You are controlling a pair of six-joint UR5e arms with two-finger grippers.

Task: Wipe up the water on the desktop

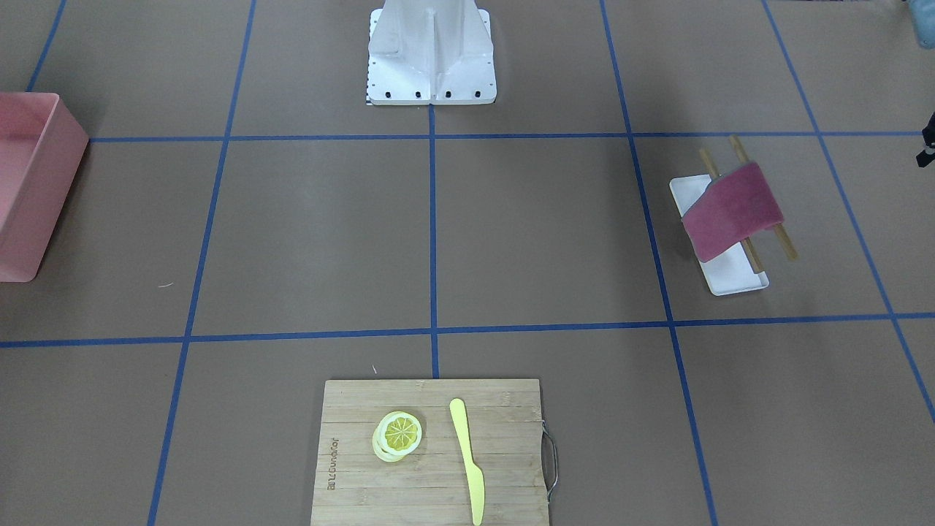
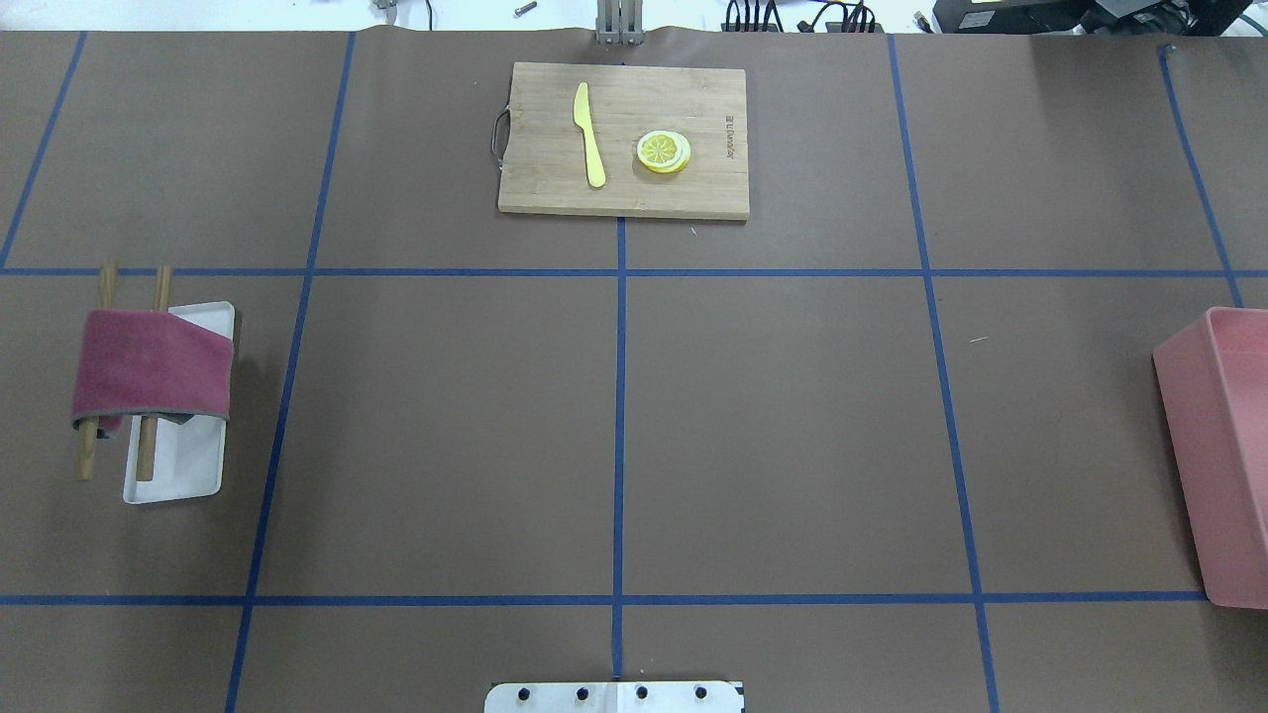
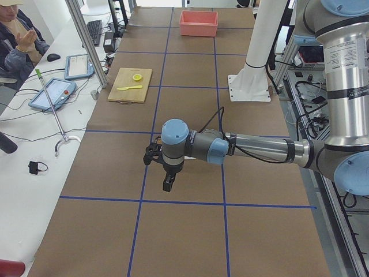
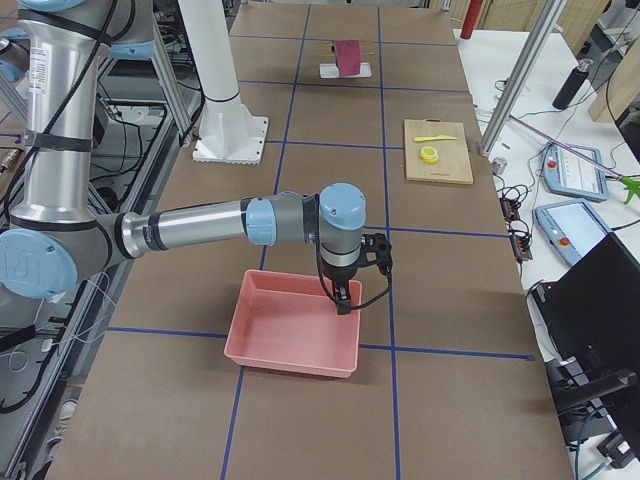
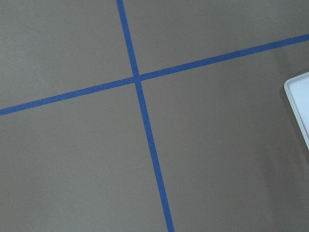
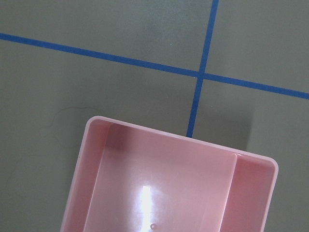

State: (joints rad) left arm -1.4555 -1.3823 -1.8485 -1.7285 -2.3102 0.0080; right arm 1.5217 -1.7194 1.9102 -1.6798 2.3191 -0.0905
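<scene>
The desktop is a flat brown surface crossed by blue tape lines; I see no water on it. A dark red cloth hangs over two wooden sticks across a small white tray at the robot's left; it also shows in the front view. My left gripper points down above the desktop, and only the exterior left view shows it; it is open. My right gripper hangs over the pink bin, and it is open too.
The pink bin stands at the robot's right and is empty in the right wrist view. A bamboo cutting board with a lemon slice and a yellow knife lies at the far edge. The left wrist view shows a tray corner.
</scene>
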